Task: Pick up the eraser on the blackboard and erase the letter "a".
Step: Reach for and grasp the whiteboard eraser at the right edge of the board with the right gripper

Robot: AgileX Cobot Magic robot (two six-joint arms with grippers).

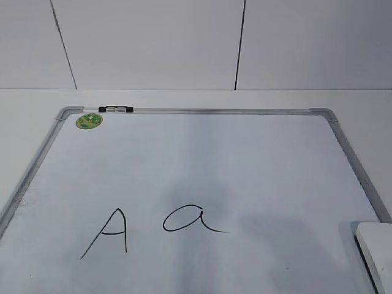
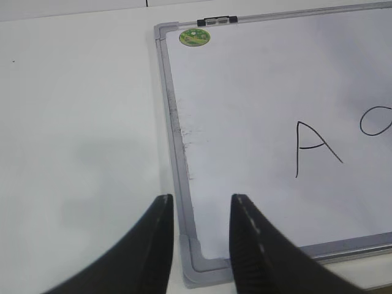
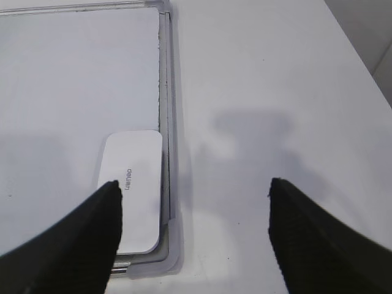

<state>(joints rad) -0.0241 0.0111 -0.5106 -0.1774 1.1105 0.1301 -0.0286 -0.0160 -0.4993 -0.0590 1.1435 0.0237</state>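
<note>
In the exterior view, nearest the camera at the lower right corner of the frame, the eraser lies flat on the blackboard, tight against the board's right frame rail and partly cut off by the picture edge. Neither arm shows in this view. A little farther up, in the lower middle of the frame, the letter "a" is drawn in thin black line, with its tail trailing to the right. Just left of it stands the capital "A". Both letters are well apart from the eraser. At the far upper left corner of the board sits a round green sticker, and beside it on the top rail a small black and silver clip. The board rests on a white worktop, with a panelled wall behind.

In the right wrist view, the right gripper hangs at the bottom of the frame with its jaws spread wide and nothing between them. The eraser lies at lower left of centre, partly under the left finger.

In the left wrist view, the left gripper hovers over the board's lower left corner, its jaws parted by a narrow gap and holding nothing.
</note>
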